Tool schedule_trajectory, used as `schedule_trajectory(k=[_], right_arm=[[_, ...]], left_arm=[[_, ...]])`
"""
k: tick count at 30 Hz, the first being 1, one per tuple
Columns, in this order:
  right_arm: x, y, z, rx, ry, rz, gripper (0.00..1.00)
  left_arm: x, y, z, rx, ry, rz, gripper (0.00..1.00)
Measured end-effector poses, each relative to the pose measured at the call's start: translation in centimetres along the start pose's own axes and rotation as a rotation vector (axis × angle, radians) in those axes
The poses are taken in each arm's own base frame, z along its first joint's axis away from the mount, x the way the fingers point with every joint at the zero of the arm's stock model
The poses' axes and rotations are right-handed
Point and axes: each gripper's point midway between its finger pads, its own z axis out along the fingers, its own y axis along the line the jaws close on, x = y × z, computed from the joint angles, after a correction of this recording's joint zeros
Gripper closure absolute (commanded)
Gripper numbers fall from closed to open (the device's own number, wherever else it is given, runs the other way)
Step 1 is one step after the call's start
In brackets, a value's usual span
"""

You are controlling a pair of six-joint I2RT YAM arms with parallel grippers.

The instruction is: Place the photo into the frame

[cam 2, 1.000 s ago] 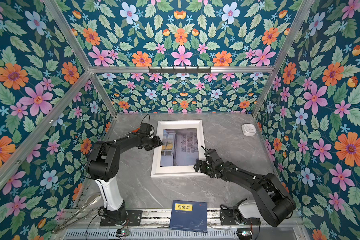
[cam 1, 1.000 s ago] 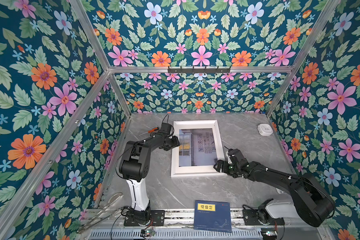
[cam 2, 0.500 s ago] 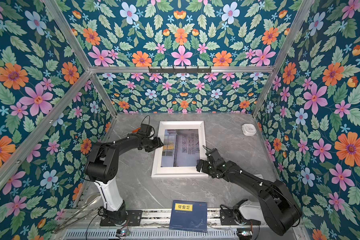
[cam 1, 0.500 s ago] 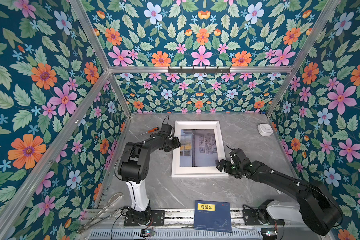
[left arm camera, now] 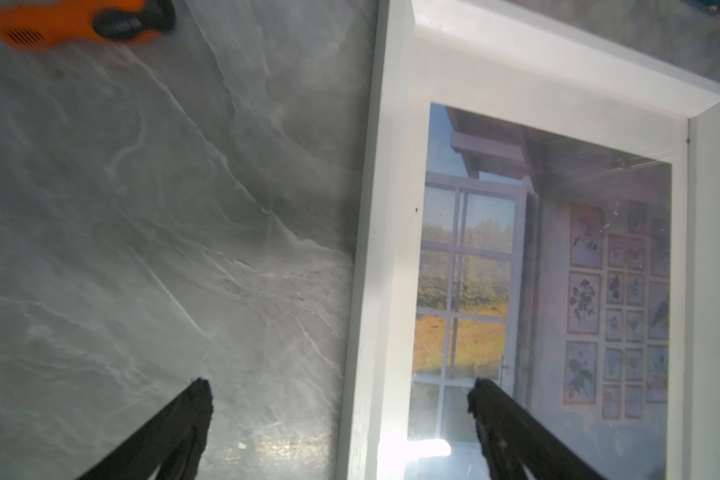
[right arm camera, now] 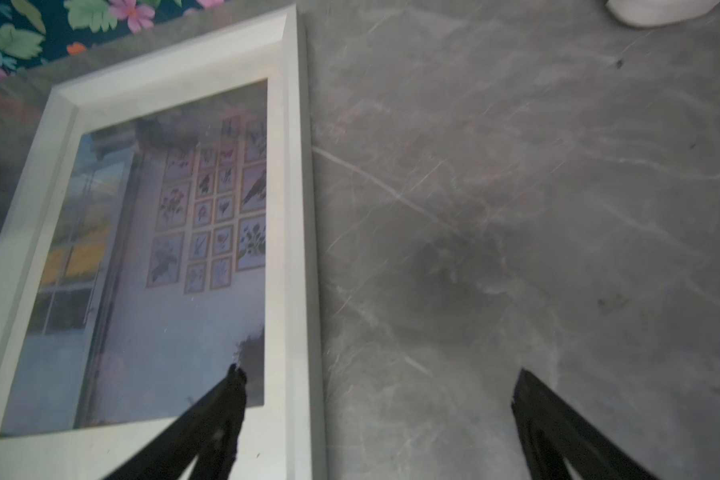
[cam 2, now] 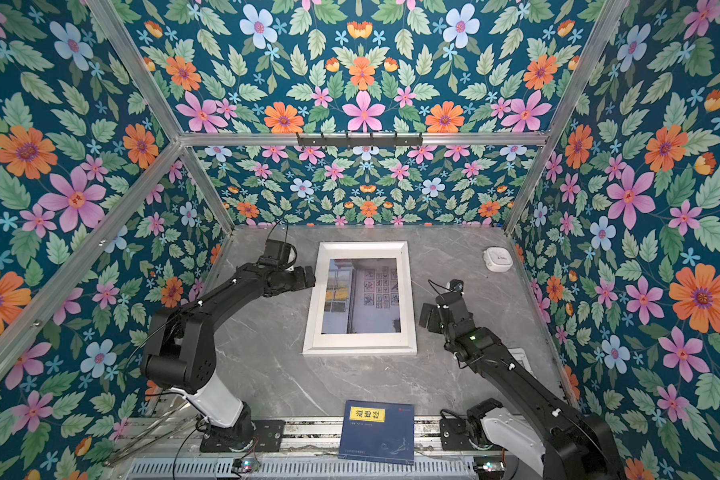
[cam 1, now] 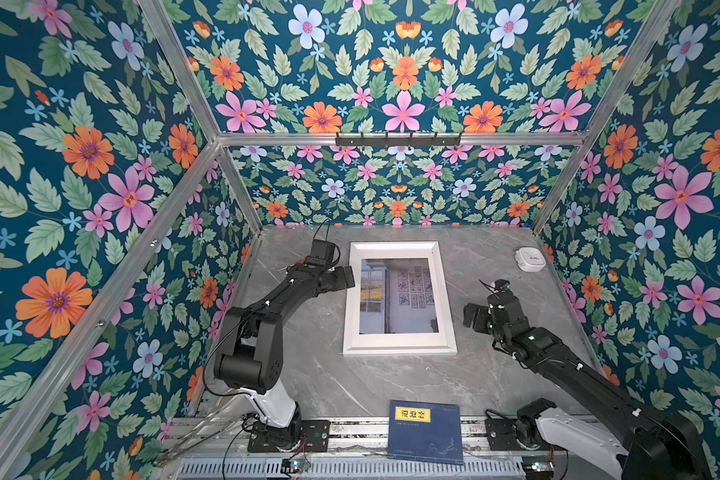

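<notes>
Left gripper (cam 1: 344, 277) is spread wide and holds nothing, at the left rail of the frame (cam 1: 398, 344). The right gripper (cam 1: 472, 316) is also spread wide with nothing in it, near the right rail and apart from it. The frame lies flat mid-table (cam 1: 391, 386), and the photo (cam 1: 398, 299) fills its opening, window side to the left and small pictures to the right. Nothing lies on the photo or against the rails.

A blue book (cam 1: 427, 436) sits at the near edge, half on the metal base rail. A white round device (cam 1: 530, 258) sits far right, well apart from the frame.

Both top views show all of this. The left wrist view shows the fingers (left arm camera: 495, 415) straddling the rail, one over the table and one over the photo; I cannot tell whether they touch. It also shows a blurred orange tool (left arm camera: 71, 20) on the table. The right wrist view puts one finger (right arm camera: 225, 407) before the photo's corner and the other over bare table.
</notes>
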Motion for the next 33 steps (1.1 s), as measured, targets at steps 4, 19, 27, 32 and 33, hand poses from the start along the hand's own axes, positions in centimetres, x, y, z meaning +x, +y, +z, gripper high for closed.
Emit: schedule_trajectory(k=[4, 19, 27, 32, 33], right_arm=[[-1.5, -2.9, 0.2, 0.070, -0.088, -0.020, 0.01], [-0.9, -7.0, 2.8, 0.177, -0.216, -0.210, 0.01], [-1.7, -6.9, 4.2, 0.182, -0.280, -0.247, 0.01], [-2.5, -6.3, 4.6, 0.151, -0.334, -0.260, 0.01], [-2.6, -6.1, 4.7, 0.141, -0.344, -0.262, 0.01]], left_arm=[[-1.1, 1.5, -2.6, -0.042, -0.145, 0.087, 0.00], [1.6, 13.9, -3.7, -0.339, -0.472, 0.154, 0.01], [2.6, 14.2, -2.2, -0.301, -0.589, 0.172, 0.01], [2.2, 13.5, -2.4, -0.248, -0.688, 0.171, 0.01], [2.7, 13.4, -2.0, -0.237, -0.684, 0.173, 0.01]])
